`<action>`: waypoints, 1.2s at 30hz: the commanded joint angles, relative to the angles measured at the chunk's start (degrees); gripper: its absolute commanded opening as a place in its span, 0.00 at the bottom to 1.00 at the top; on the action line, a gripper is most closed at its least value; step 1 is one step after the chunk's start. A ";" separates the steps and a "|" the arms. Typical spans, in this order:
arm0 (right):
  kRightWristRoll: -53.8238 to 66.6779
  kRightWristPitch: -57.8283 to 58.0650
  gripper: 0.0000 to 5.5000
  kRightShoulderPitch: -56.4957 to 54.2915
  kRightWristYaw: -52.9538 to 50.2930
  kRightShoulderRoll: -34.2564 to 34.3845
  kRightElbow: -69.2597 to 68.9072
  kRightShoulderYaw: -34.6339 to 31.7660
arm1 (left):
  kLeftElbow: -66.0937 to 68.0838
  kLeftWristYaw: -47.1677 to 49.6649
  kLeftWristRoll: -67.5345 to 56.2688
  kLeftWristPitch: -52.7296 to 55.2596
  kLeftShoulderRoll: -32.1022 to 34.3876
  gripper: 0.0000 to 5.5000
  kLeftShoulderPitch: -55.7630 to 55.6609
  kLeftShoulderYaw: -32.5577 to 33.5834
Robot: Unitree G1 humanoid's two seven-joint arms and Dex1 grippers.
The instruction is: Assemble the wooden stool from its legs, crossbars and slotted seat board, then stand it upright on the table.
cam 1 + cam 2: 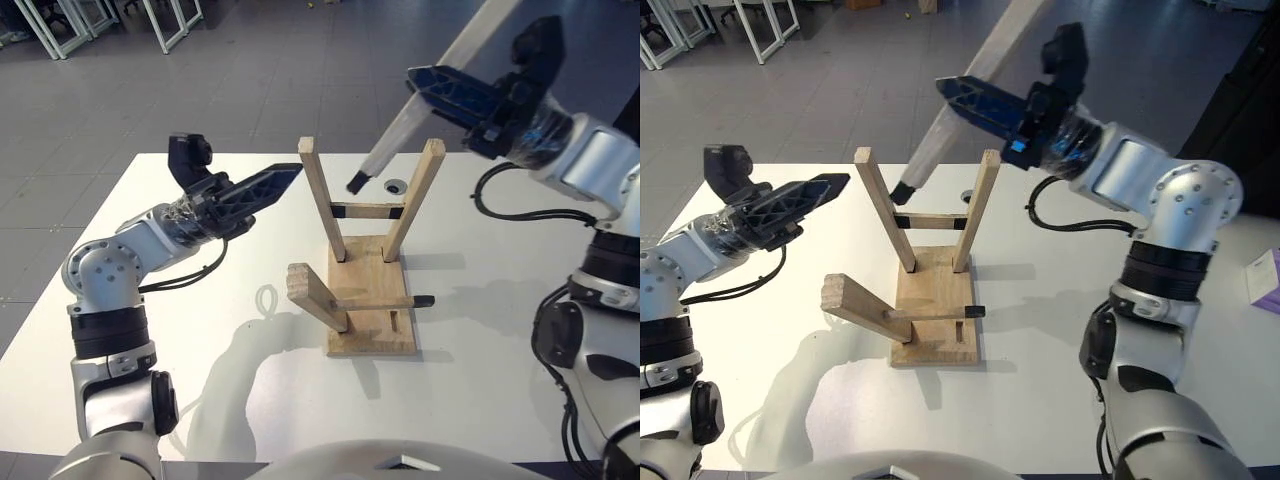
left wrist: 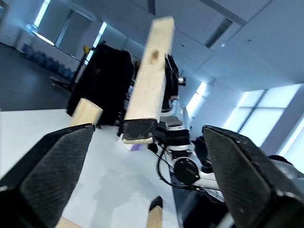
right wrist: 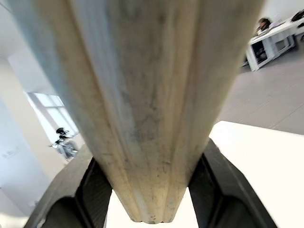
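Observation:
The slotted seat board (image 1: 378, 332) lies flat on the white table. Two legs (image 1: 323, 200) (image 1: 415, 200) stand upright in it, joined by a black-tipped crossbar (image 1: 367, 211). A third leg (image 1: 315, 295) leans tilted at the board's front left, and a thin crossbar (image 1: 385, 301) runs from it to the right. My right gripper (image 1: 435, 90) is shut on a fourth leg (image 1: 400, 130), held slanted above the stool with its black tip (image 1: 357, 183) near the upright pair. That leg (image 3: 142, 95) sits between the fingers in the right wrist view. My left gripper (image 1: 285, 178) hovers open to the left of the upright legs.
A round cable hole (image 1: 396, 185) lies behind the stool. The shadow of a thin cable loop (image 1: 267, 298) falls on the table left of the board. A purple object (image 1: 1265, 275) sits at the far right edge. Bare tabletop (image 1: 200, 330) lies in front and to the left.

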 commanded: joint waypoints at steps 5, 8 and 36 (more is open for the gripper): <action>-23.11 -24.48 0.37 29.60 33.31 -14.32 -8.23 9.75 | -14.40 12.90 -1.59 -4.94 -3.98 0.79 13.44 6.53; -30.73 -38.91 0.37 34.42 44.06 -13.51 -6.67 13.45 | -14.59 15.22 -0.55 -6.20 -4.87 0.79 15.11 5.83; -39.92 -75.83 0.37 40.73 55.05 -4.62 -8.70 19.28 | -14.23 14.13 0.03 -7.38 -3.63 0.79 17.44 2.38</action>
